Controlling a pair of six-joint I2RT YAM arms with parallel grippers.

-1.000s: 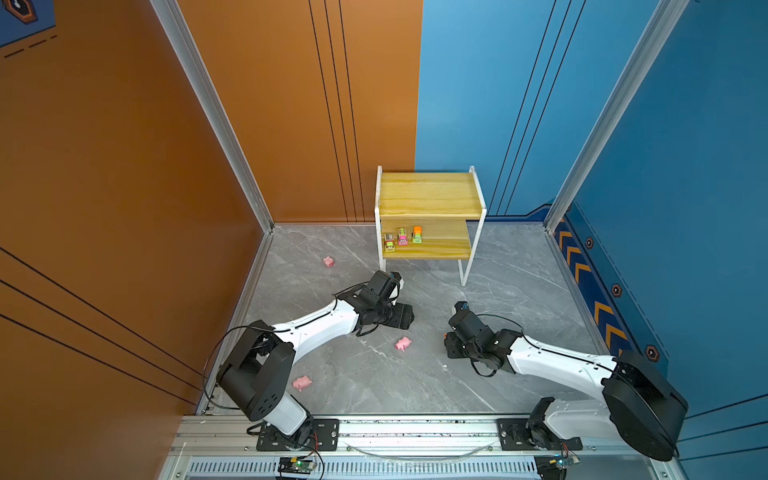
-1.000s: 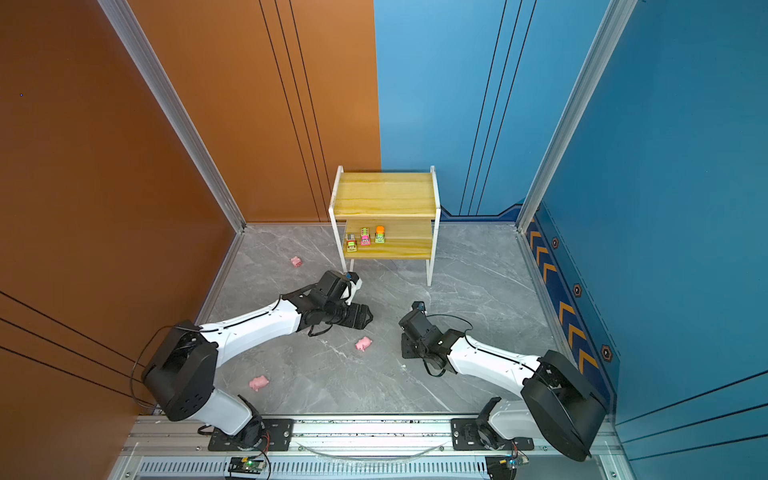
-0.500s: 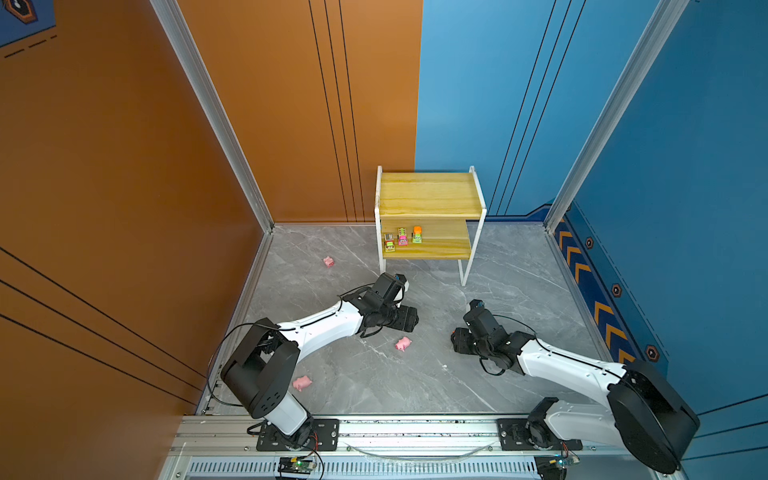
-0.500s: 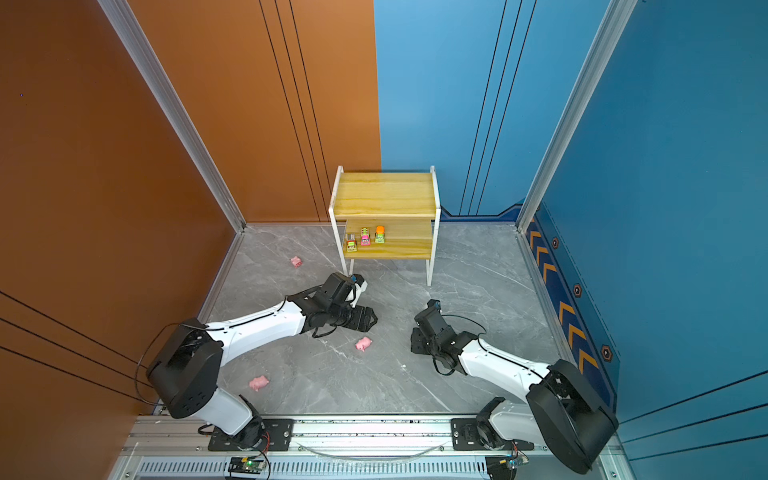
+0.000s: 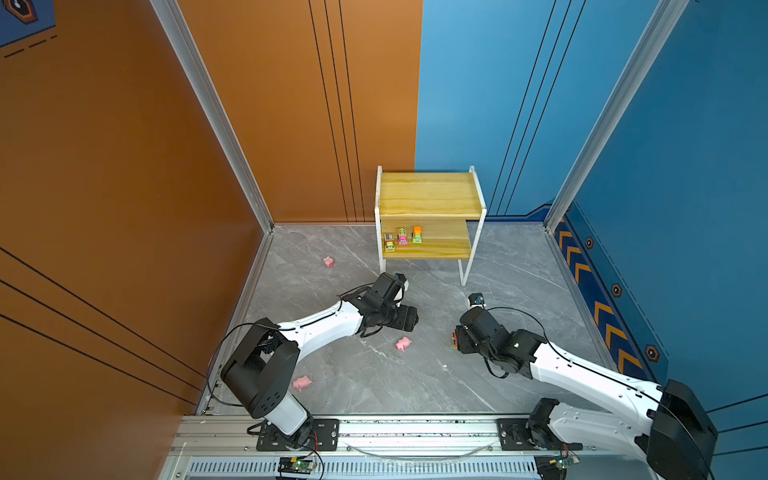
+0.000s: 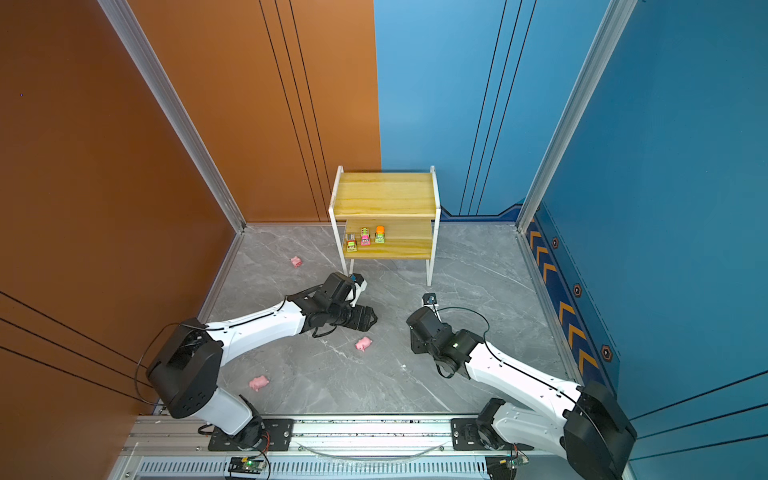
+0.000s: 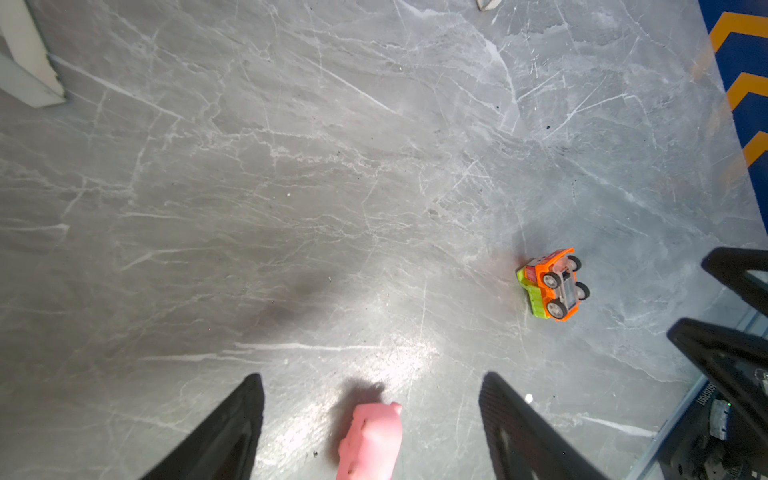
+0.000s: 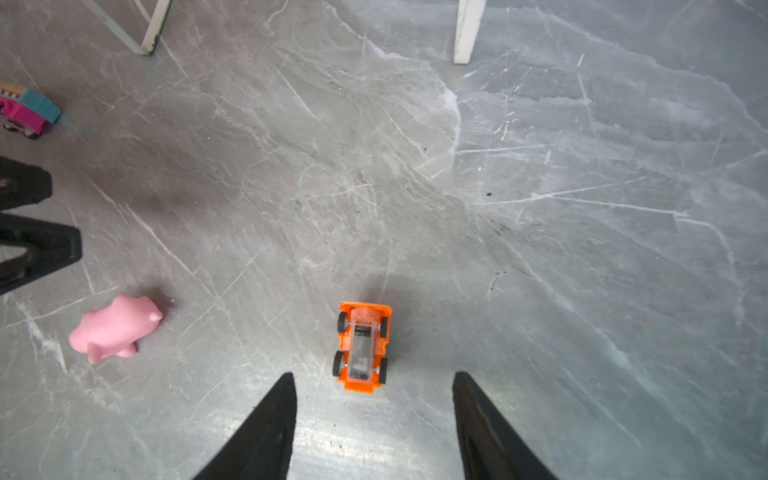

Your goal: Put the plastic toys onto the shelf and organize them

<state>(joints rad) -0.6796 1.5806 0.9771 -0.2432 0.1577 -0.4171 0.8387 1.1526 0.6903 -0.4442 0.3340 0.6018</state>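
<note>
Two tools work low over the grey marble counter, each with a toy close by. Going from the left edge: one pink pig [image 5: 302, 382] lies near the front-left corner beside the left arm's base, and another pig [image 5: 328, 261] sits further back, near the left edge and left of the shelf [image 5: 430, 195]. Neither is near a tool.

Next comes the left tool [image 7: 370, 424], its black fingers [image 7: 232, 432] spread wide. A third pig [image 7: 371, 440] lies on the counter in the gap between them, touching neither finger as far as the wrist view shows. In both top views this pig [image 6: 363, 344] rests just in front of the tool's tip.

Towards the back edge, the shelf stands on white legs. Three trucks [image 5: 402, 237] stand in a row on the left part of its lower board; the upper board is bare.

To the right, the right tool [image 8: 374, 415] is spread as well and pinches nothing. An orange truck [image 8: 362, 345] lies overturned, wheels up, just ahead of the fingertips [image 8: 282, 399] and between their lines, not touched. The left wrist view shows its green body [image 7: 550, 284] underneath. A pink and teal truck [image 8: 25, 111] shows at the edge of the right wrist view, beyond the left tool's fingers, well apart from the right tool.
</note>
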